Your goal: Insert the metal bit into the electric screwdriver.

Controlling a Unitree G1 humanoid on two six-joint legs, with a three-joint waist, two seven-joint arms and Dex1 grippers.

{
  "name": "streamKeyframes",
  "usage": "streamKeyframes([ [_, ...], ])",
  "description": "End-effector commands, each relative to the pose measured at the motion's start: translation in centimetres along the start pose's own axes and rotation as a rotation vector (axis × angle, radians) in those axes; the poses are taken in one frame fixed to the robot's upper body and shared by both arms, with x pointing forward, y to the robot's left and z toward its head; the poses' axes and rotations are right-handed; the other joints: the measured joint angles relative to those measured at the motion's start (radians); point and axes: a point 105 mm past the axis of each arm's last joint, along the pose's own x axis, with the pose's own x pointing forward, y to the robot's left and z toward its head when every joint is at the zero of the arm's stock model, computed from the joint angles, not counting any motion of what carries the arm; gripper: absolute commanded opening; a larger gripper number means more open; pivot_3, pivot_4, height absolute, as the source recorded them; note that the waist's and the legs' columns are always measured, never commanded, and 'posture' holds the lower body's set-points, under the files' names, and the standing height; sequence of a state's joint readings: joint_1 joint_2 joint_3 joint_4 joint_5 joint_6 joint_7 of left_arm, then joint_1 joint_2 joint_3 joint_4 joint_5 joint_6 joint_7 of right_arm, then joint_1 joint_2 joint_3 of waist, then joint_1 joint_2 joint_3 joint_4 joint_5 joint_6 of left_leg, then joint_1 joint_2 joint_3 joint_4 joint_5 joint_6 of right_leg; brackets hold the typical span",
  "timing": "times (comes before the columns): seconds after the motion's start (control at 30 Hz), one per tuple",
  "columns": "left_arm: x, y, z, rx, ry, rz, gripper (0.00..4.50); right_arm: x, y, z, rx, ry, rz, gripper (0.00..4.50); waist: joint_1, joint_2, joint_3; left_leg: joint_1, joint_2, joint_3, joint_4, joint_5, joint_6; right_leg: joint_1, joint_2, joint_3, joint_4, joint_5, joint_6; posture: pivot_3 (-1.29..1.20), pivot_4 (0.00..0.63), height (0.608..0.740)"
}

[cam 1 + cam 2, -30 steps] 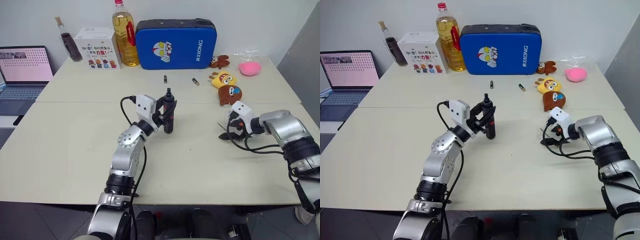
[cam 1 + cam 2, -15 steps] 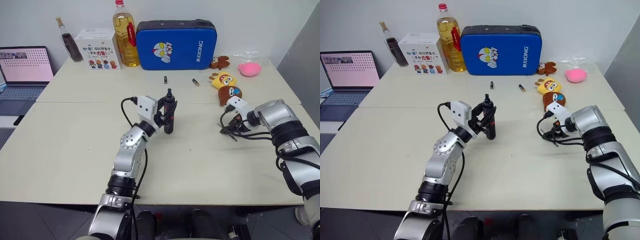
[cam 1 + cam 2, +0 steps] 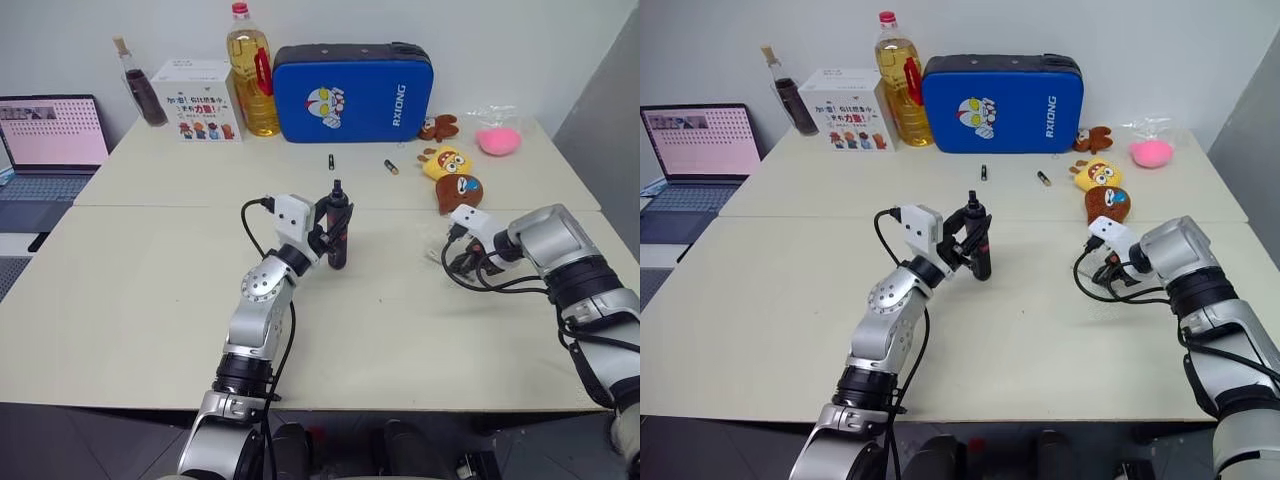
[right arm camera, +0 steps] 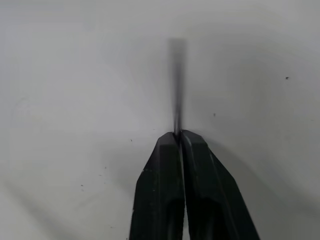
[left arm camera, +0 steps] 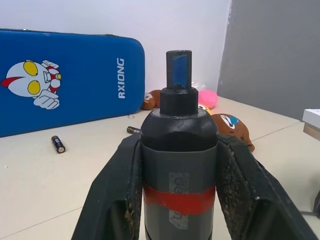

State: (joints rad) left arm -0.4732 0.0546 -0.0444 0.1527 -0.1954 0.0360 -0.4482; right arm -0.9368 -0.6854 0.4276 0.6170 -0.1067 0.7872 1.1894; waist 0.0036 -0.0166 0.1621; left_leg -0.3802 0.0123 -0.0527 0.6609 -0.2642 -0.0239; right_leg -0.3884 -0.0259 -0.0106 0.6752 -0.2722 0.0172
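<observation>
The left gripper (image 3: 338, 228) holds the electric screwdriver (image 3: 337, 225) upright over the middle of the pale bench (image 3: 150, 290). Near the bench's right edge, the right gripper (image 4: 179, 134) pinches the metal bit (image 4: 176, 85). A white wall (image 3: 560, 40) stands behind the bench's far edge.

Two cream tables (image 3: 150, 290) are set edge to edge, a seam (image 3: 180, 206) running across between them. A plain white wall (image 3: 520, 40) stands behind the far table, and a grey panel (image 3: 605, 120) is seen at the right. An open laptop (image 3: 48, 135) sits on a lower surface at the left. Along the far edge are lined a dark bottle (image 3: 138, 85), a white box (image 3: 196, 98), an oil bottle (image 3: 250, 75) and a blue case (image 3: 352, 92). Even, soft light falls over all.
</observation>
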Motion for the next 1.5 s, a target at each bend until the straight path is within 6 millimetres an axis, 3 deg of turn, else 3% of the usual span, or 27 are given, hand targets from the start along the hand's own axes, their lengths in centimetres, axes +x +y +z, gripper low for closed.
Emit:
streamKeyframes([
  [0.03, 0.2, -0.7, 0.4, 0.013, -0.012, -0.030, 1.65, 2.1, 0.5, -2.6, 0.037, 0.079, 0.030, 0.06, -0.001, -0.002, -0.001, 0.000, 0.000, 0.000, 0.000, 0.000, 0.000, 0.000, 0.000, 0.000, 0.000, 0.000, 0.000, 0.00, 0.150, 0.740],
  [0.2, 0.2, -1.1, 0.3, 0.018, -0.007, -0.048, 1.65, 2.3, 0.5, -1.1, 0.018, 0.019, 0.040, 0.06, -0.006, -0.005, -0.004, 0.001, 0.000, 0.000, 0.000, 0.000, 0.000, 0.001, 0.000, 0.000, 0.000, 0.000, 0.000, 0.00, 0.150, 0.740],
  [0.3, 0.0, -1.1, 0.3, 0.020, -0.003, -0.050, 1.65, 0.9, 1.3, 2.8, -0.002, -0.158, 0.096, 0.06, -0.006, -0.006, -0.005, 0.002, 0.000, 0.000, 0.000, 0.000, 0.000, 0.002, 0.001, 0.000, 0.000, 0.000, 0.000, 0.00, 0.150, 0.740],
  [0.37, -0.2, -1.1, 0.3, 0.021, -0.005, -0.047, 1.65, -0.9, 2.2, 6.0, 0.039, -0.314, 0.164, 0.06, -0.009, -0.004, -0.003, 0.002, 0.000, 0.000, 0.000, 0.000, 0.000, 0.001, 0.001, 0.000, 0.001, 0.000, 0.000, 0.00, 0.150, 0.740],
  [0.5, -1.0, -0.7, 0.2, 0.019, 0.009, -0.038, 1.65, -8.0, 3.5, 13.7, 0.083, -0.865, 0.156, 0.06, -0.009, 0.007, 0.003, -0.003, 0.001, 0.001, -0.001, 0.000, 0.000, -0.006, 0.001, 0.002, 0.003, 0.000, 0.000, 0.00, 0.150, 0.740],
  [0.57, -1.2, -0.4, 0.3, 0.019, 0.015, -0.035, 1.65, -10.2, 4.5, 15.3, 0.117, -1.033, 0.125, 0.06, -0.003, 0.007, 0.003, -0.008, 0.001, 0.000, 0.000, 0.000, 0.000, -0.009, 0.000, 0.002, 0.004, 0.000, 0.000, 0.00, 0.150, 0.740],
  [0.63, -1.3, -0.3, 0.3, 0.022, 0.023, -0.036, 1.65, -11.2, 5.8, 15.9, 0.123, -1.120, 0.106, 0.06, 0.005, 0.007, 0.002, -0.016, 0.001, -0.002, 0.002, 0.000, 0.000, -0.016, 0.000, 0.001, 0.005, 0.000, 0.000, 0.00, 0.150, 0.740],
  [0.8, -0.6, -0.1, 0.8, 0.019, 0.033, -0.059, 1.65, -13.1, 8.8, 17.7, 0.185, -1.349, 0.054, 0.06, 0.002, 0.006, 0.002, -0.016, -0.001, -0.001, 0.002, 0.000, 0.000, -0.016, -0.002, 0.001, 0.005, 0.000, 0.000, 0.00, 0.150, 0.740],
  [1.3, 0.5, -0.4, 1.0, 0.018, 0.054, -0.106, 1.65, -11.6, 11.9, 19.3, 0.216, -1.447, -0.022, 0.06, -0.006, 0.006, 0.002, -0.016, 0.000, 0.001, 0.001, 0.000, 0.000, -0.017, 0.000, 0.001, 0.005, 0.000, 0.000, 0.00, 0.150, 0.740],
  [1.5, 0.7, -0.3, 1.3, 0.029, 0.041, -0.081, 1.65, -10.7, 12.0, 19.8, 0.221, -1.437, -0.110, 0.06, -0.005, 0.006, 0.002, -0.016, 0.000, 0.001, 0.001, 0.000, 0.000, -0.017, 0.000, 0.001, 0.005, 0.000, 0.000, 0.00, 0.150, 0.740],
])
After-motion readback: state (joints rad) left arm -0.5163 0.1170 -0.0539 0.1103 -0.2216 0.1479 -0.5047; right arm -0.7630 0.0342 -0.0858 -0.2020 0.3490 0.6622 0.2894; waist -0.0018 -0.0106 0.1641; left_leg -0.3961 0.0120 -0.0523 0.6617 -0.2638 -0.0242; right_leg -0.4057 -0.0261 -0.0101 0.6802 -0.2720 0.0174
